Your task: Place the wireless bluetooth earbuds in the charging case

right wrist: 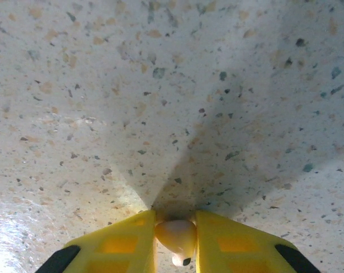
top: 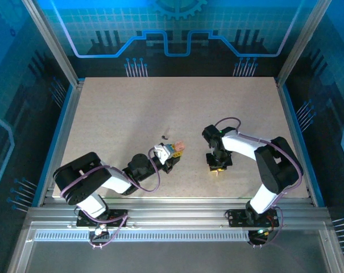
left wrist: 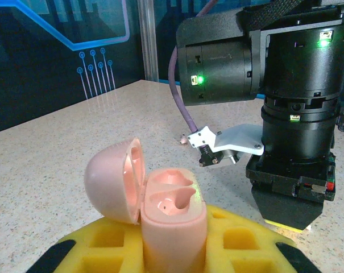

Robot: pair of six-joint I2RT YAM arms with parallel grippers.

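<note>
The pink charging case (left wrist: pixel 172 219) stands upright between my left gripper's (left wrist: pixel 174 233) yellow fingers, which are shut on it. Its lid (left wrist: pixel 112 179) hangs open to the left, and both sockets show empty. From above, the case (top: pixel 178 149) sits at the left gripper's (top: pixel 170 158) tip, near the table's middle. My right gripper (top: pixel 217 166) points straight down at the table, to the right of the case. Its yellow fingers (right wrist: pixel 126 244) press on both sides of a pale pinkish-white earbud (right wrist: pixel 175 234) lying on the tabletop. A tiny object lies just behind the case.
The right arm's black wrist (left wrist: pixel 297 102) towers close on the right of the case in the left wrist view. The speckled tabletop (top: pixel 132 108) stretches open to the back and left. Metal rails edge the table's near side (top: pixel 177 213).
</note>
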